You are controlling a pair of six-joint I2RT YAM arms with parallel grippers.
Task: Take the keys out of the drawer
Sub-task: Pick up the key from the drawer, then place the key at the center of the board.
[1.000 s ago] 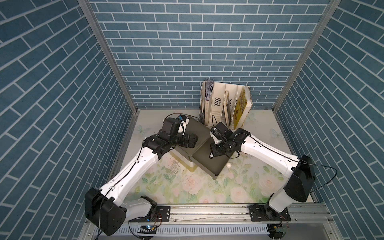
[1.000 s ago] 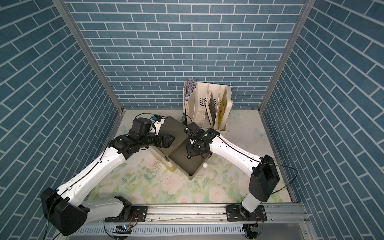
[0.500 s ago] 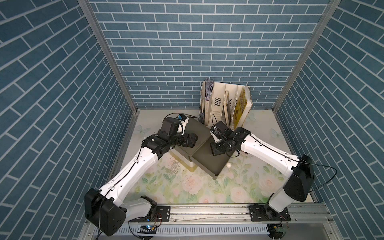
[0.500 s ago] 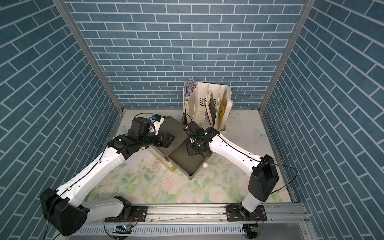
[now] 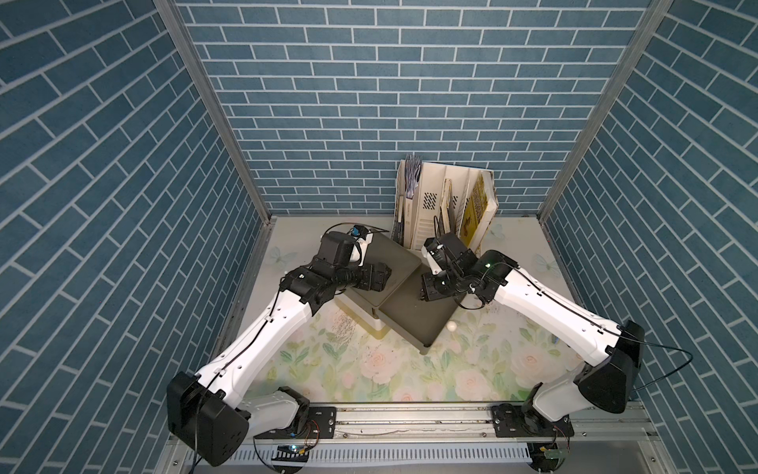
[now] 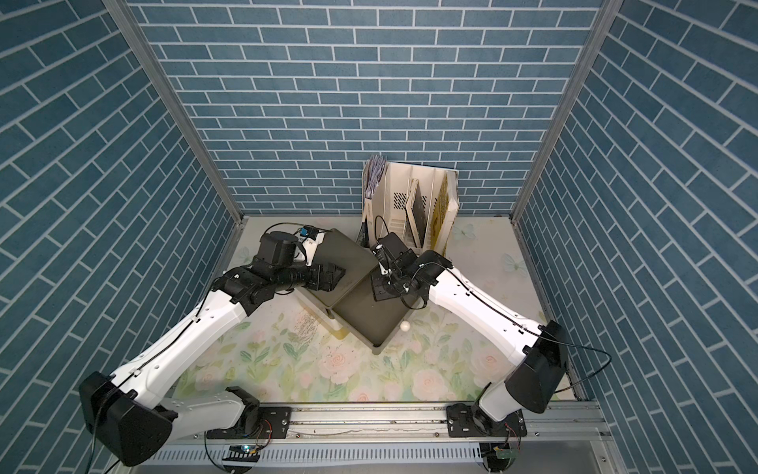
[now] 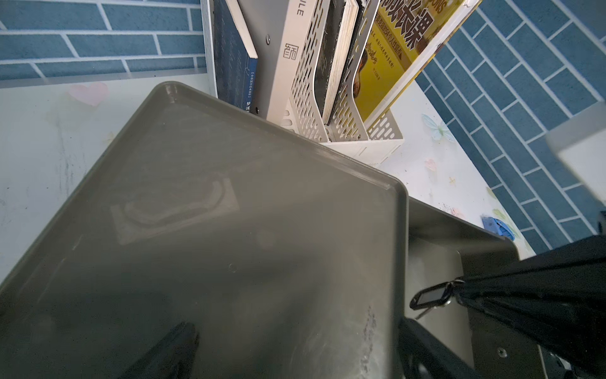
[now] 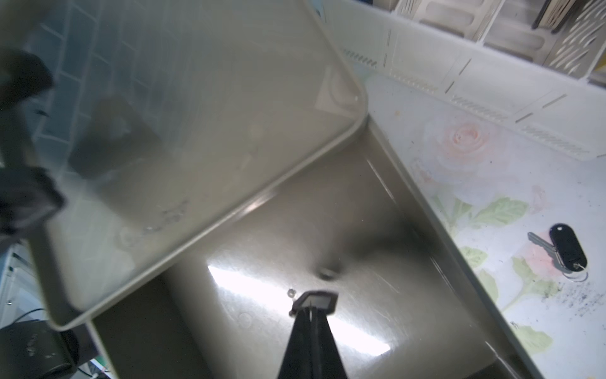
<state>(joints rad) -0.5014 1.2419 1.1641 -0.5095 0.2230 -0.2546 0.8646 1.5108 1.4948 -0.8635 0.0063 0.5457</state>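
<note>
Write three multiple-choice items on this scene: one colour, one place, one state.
1. The key lying on the table beside the drawer has a fob that is:
A. red
B. blue
C. black

2. The right gripper is:
A. inside the open drawer
B. on the table
C. high above the drawer

3. The right gripper is:
A. wide open
B. shut on a fob
C. shut on nothing

Answers:
1 C: the right wrist view shows it black.
2 A: its fingers stand over the drawer floor.
3 B: both wrist views show a fob pinched.

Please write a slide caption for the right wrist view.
Right gripper shut on a black fob in the open drawer; another key lies on the table.
</note>
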